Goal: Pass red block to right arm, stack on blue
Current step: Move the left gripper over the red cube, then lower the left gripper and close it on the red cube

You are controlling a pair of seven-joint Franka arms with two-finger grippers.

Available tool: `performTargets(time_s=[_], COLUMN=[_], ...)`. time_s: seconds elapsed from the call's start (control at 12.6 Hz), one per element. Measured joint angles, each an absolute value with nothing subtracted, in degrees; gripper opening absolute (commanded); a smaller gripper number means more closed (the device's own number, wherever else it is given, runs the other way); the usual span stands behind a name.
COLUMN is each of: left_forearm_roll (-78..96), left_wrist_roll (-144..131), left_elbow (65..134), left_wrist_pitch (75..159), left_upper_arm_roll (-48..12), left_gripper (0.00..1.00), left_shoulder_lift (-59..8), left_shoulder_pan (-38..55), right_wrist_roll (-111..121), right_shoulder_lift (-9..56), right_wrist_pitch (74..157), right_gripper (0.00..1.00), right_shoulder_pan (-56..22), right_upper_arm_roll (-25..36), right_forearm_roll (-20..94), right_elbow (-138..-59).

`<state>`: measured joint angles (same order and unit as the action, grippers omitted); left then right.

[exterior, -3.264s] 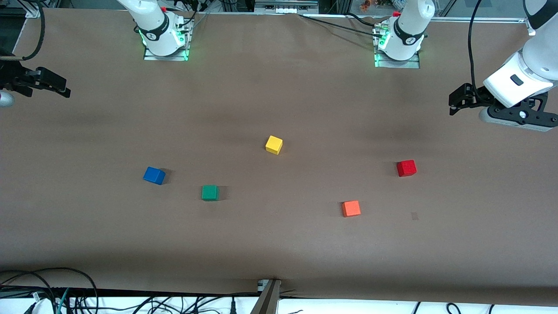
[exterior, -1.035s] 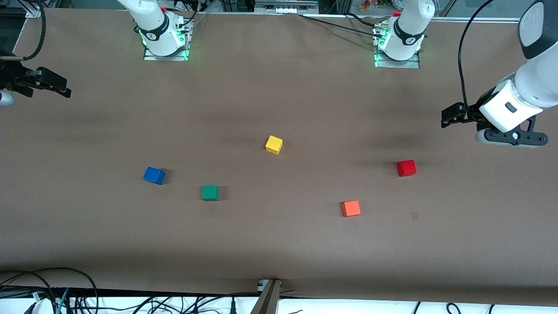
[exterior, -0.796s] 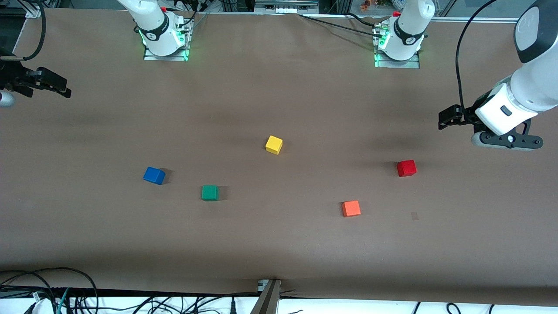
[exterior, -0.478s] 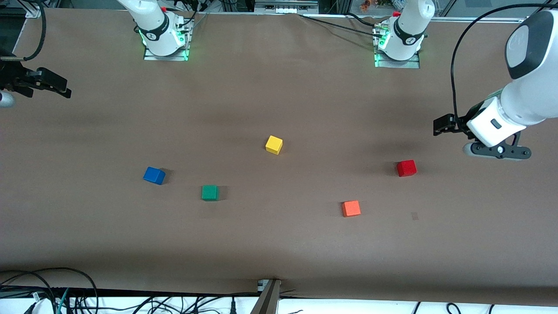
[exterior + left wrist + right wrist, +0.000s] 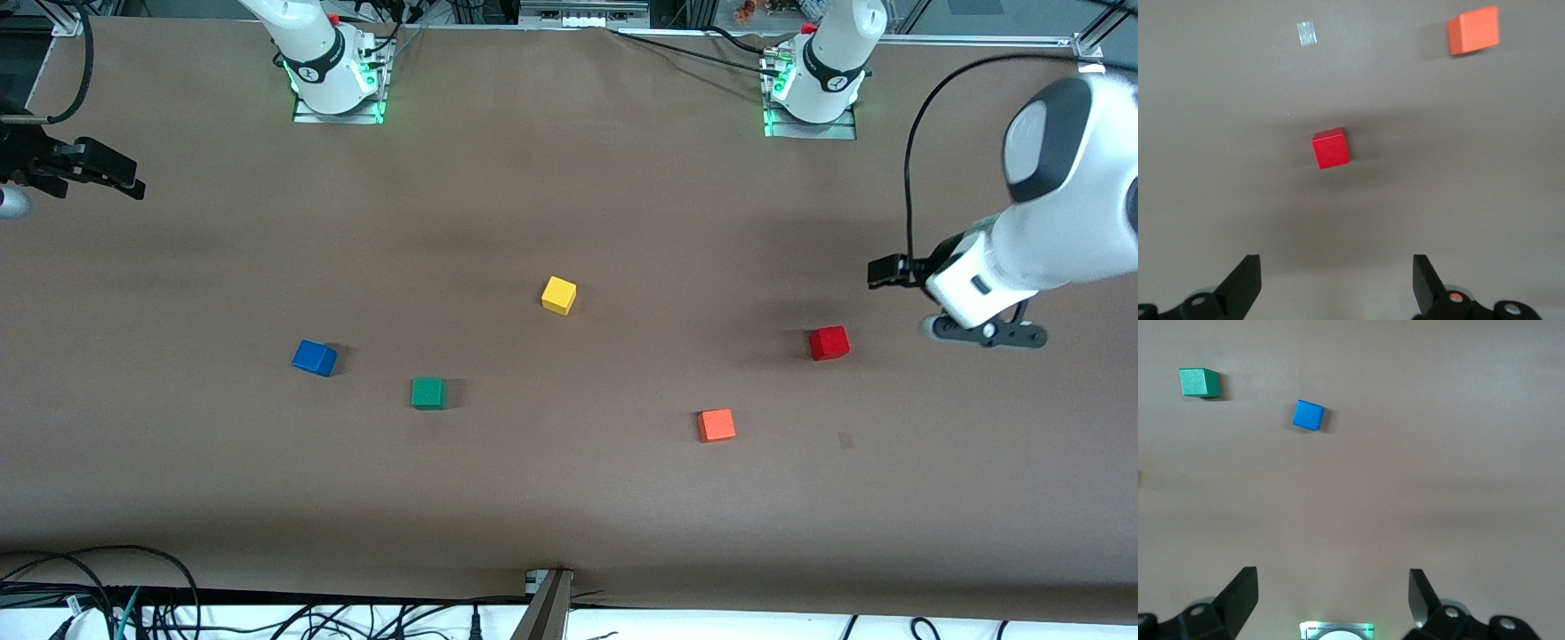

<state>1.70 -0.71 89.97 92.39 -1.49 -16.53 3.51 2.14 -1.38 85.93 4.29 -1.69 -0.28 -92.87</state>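
The red block (image 5: 829, 342) sits on the brown table toward the left arm's end; the left wrist view shows the red block (image 5: 1331, 148) ahead of the fingers. My left gripper (image 5: 880, 272) hangs open over bare table close to it, and between its fingers (image 5: 1336, 280) there is nothing. The blue block (image 5: 314, 357) lies toward the right arm's end and shows as a blue block (image 5: 1309, 415) in the right wrist view. My right gripper (image 5: 133, 180) waits open and empty over that end's edge, its gap (image 5: 1331, 597) empty.
An orange block (image 5: 716, 425) lies nearer the camera than the red one, with a small tape mark (image 5: 845, 440) beside it. A green block (image 5: 428, 392) sits by the blue one. A yellow block (image 5: 558, 294) is mid-table. Cables run along the front edge.
My left arm has swung in from the table's end and lowered its open gripper toward the red block. The right arm and all blocks have not moved.
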Motion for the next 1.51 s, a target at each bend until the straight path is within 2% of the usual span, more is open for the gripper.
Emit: performTargets(time_s=[0.4, 0.64, 0.8, 1.03, 1.51], left_forearm_roll=[1.7, 1.7, 1.7, 1.52, 0.21], left_wrist_roll=[-4.79, -8.58, -8.9, -8.88, -8.83], left_elbow=[89.69, 92.88, 97.59, 106.23, 108.01], left_wrist_pitch=[92.28, 93.02, 99.11, 113.49, 122.38], left_upper_arm_roll=[-1.51, -1.57, -1.57, -1.57, -1.56], left_gripper=[1.0, 1.0, 1.0, 1.0, 1.0], left_shoulder_lift=[-18.79, -19.23, -19.56, -20.97, -28.51], left_shoulder_pan=[3.39, 3.64, 3.65, 3.65, 3.79], right_wrist_roll=[2.12, 2.12, 2.12, 2.12, 2.12], right_shoulder_lift=[-1.28, -1.12, -0.95, -0.9, -0.86], right_wrist_pitch=[86.07, 86.19, 86.24, 86.54, 86.74], right_gripper=[1.0, 1.0, 1.0, 1.0, 1.0], right_shoulder_pan=[4.4, 4.44, 4.44, 4.44, 4.43], right_upper_arm_roll=[-1.31, -1.21, -1.21, -1.21, -1.25], right_forearm_roll=[-0.29, -0.28, -0.28, -0.27, -0.23], right_elbow=[-92.87, -92.87, -92.87, -92.87, -92.87])
